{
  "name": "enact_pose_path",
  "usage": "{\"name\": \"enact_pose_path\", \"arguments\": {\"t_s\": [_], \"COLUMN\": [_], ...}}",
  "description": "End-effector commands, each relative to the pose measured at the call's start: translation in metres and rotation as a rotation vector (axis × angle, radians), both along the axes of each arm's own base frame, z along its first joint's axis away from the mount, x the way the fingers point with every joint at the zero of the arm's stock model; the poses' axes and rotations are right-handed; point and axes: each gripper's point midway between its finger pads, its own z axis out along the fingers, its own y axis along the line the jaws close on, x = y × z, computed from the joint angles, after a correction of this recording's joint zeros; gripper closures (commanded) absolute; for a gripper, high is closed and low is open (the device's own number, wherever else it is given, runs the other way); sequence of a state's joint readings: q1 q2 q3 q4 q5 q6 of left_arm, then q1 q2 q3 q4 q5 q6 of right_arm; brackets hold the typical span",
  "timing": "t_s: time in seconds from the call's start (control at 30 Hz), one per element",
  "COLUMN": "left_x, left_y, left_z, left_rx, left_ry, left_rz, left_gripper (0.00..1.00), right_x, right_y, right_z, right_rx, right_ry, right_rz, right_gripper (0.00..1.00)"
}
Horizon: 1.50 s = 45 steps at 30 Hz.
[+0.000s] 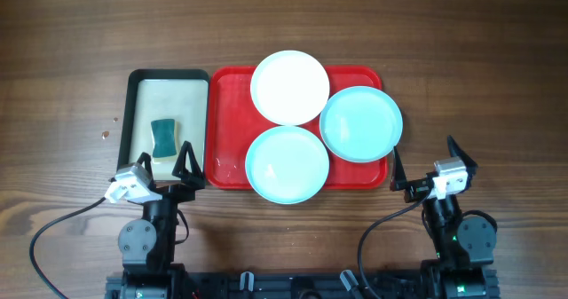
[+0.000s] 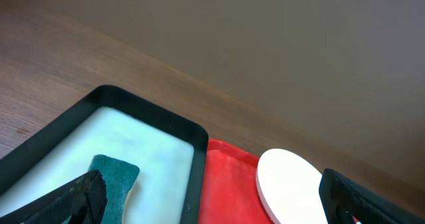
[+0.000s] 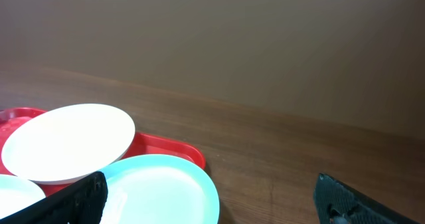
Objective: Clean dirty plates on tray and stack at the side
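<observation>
Plates (image 1: 289, 88) out over tray (image 1: 226, 113) rims: far, right and near.

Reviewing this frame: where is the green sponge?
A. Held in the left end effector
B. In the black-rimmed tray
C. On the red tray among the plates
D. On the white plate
B: the sponge lies on the cream inside of the black-rimmed tray, which sits beside the red tray, and nothing is gripping it.

The tray (image 1: 229, 121) is showing red, the far plate (image 1: 290, 87) white, the right plate (image 1: 360, 123) and near plate (image 1: 287, 163) pale aqua, the small tray (image 1: 169, 99) black-rimmed cream, the sponge (image 1: 163, 137) teal, the table (image 1: 71, 33) brown woodgrain.
</observation>
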<state>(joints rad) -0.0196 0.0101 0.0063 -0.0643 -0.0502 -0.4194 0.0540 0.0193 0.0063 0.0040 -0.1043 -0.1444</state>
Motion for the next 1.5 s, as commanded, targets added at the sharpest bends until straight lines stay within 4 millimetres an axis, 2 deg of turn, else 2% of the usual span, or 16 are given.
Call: {"name": "enact_pose_path", "arguments": {"t_s": [0.0, 1.0, 1.07, 1.23, 1.47], "left_x": [0.0001, 0.0001, 0.0001, 0.0001, 0.0001], "left_y": [-0.0014, -0.0014, -0.0014, -0.0014, -0.0014], "left_z": [-0.0021, -0.0021, -0.0021, -0.0021, -0.0021], "left_rx": [0.022, 0.022, 0.022, 0.022, -0.045], "left_ry": [0.009, 0.009, 0.009, 0.009, 0.007], "left_rz": [-0.01, -0.01, -0.01, -0.01, -0.005], "left_gripper": [0.0, 0.0, 0.0, 0.0, 0.0], "right_x": [-0.0008, -0.0009, -0.0011, -0.0011, -0.0011], "right_y": [0.0014, 0.0015, 0.003, 0.0027, 0.0027], "right_z": [0.0027, 0.0028, 0.003, 0.0029, 0.0028], "right_rx": [-0.012, -0.009, 0.03, 0.315, 0.345], "right_ry": [-0.015, -0.015, -0.009, 0.039, 0.044], "right_rz": [0.006, 0.007, 0.016, 0.013, 0.013], "right_gripper": [0.0, 0.0, 0.0, 0.0, 0.0]}}
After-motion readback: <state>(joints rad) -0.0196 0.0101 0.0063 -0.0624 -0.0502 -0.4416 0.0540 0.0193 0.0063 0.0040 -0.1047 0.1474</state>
